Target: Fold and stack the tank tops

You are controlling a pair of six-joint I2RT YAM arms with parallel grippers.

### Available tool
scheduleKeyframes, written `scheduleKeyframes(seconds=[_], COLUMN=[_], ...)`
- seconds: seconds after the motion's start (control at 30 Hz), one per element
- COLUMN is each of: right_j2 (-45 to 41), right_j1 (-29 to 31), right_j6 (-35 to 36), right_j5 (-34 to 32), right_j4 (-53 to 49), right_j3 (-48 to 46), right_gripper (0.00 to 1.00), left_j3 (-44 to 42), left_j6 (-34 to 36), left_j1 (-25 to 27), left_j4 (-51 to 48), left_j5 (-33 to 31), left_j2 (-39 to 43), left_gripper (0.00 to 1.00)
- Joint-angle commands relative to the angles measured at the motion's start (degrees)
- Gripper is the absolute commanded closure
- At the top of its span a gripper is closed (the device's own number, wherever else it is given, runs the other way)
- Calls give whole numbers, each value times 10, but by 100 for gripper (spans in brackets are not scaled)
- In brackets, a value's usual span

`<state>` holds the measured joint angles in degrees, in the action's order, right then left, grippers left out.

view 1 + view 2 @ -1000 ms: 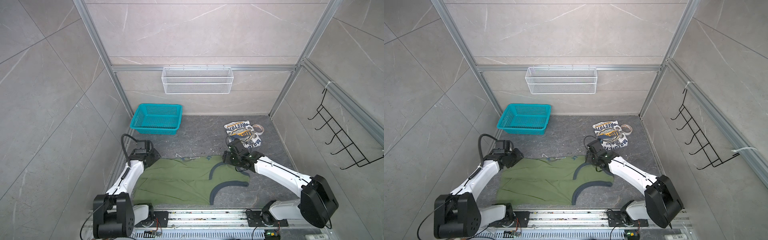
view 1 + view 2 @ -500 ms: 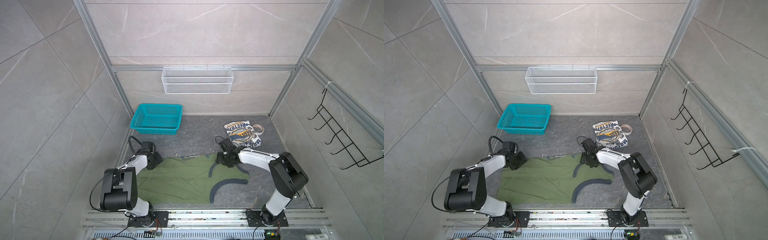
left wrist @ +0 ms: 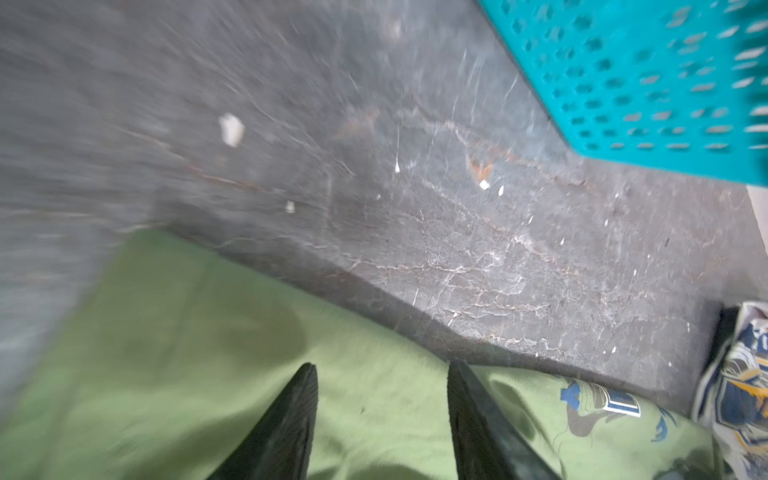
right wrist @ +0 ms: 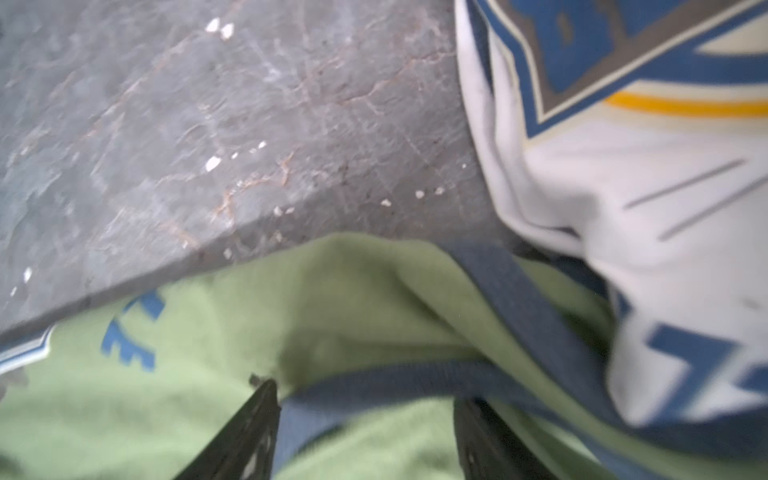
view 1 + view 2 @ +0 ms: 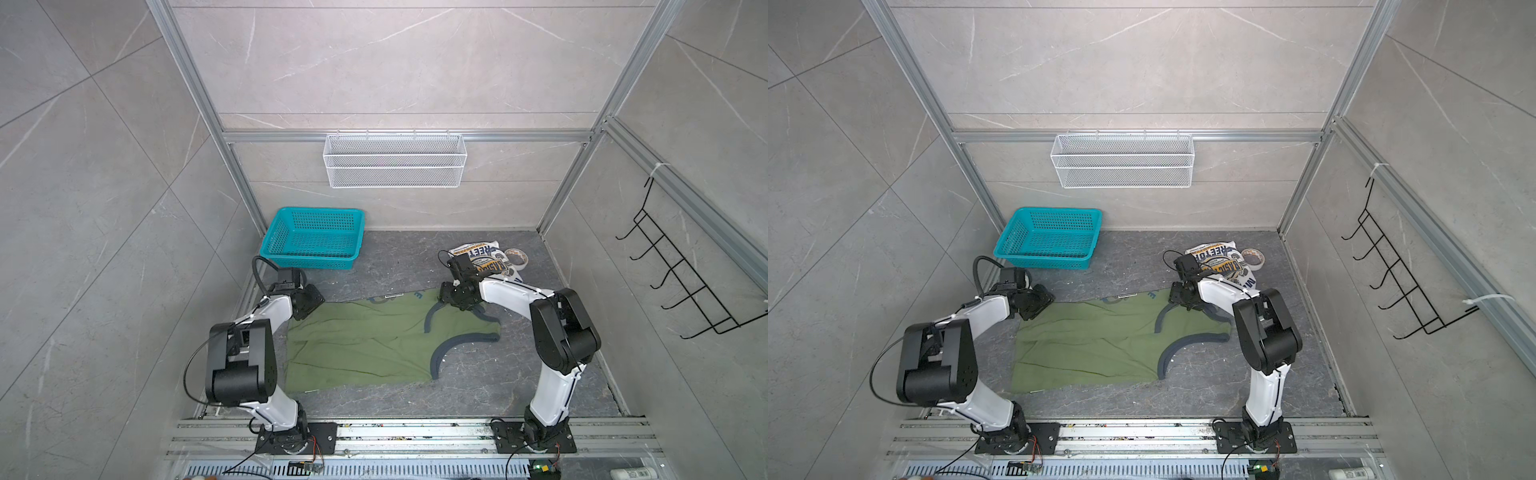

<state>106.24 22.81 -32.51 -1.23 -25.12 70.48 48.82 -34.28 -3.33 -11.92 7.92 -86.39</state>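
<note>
Olive green cloth of one tank top (image 5: 365, 340) lies flat across the front middle of the bench (image 5: 399, 270). Its far edge has just been shifted back at both ends, away from the front edge. The left pincer (image 3: 380, 374) is spread over the far hem corner and the right pincer (image 4: 365, 390) is spread astride the navy-trimmed strap; nothing is pinched. The white tank top (image 5: 486, 259) lies folded by the back right corner, crowding that strap. Bare room is left toward the teal basket (image 5: 307, 262).

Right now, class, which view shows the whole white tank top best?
Both top views: the white tank top lies almost whole, lettering readable. The right wrist view gives a blurred, cropped close-up; the left wrist view, only a sliver.
</note>
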Motion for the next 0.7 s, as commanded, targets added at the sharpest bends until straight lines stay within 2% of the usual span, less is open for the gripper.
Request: scheduleKeyframes(seconds=[0.0,0.13,0.3,0.47,0.67], right_j2=[-104,-206,-280,-298,-291], right_j1=[6,42,132,192,242], right_j6=[40,37,-24,-104,-153], right_j5=[7,26,36,80,82], right_j4=[-46,-66,-70,-27,-30], right_j3=[-14,-82,-165,-235,-273], right_gripper=[31,30,32,34,35], left_j3=[-42,-72,-126,-199,-223], left_j6=[-9,-9,-64,-155,-192], left_j1=[5,9,9,9,7], left_j4=[-59,-192,-294,-321,-331], left_j5=[-86,-144,-159,-198,-251], left_j2=[164,301,386,432,430], left_gripper=[46,46,46,46,43])
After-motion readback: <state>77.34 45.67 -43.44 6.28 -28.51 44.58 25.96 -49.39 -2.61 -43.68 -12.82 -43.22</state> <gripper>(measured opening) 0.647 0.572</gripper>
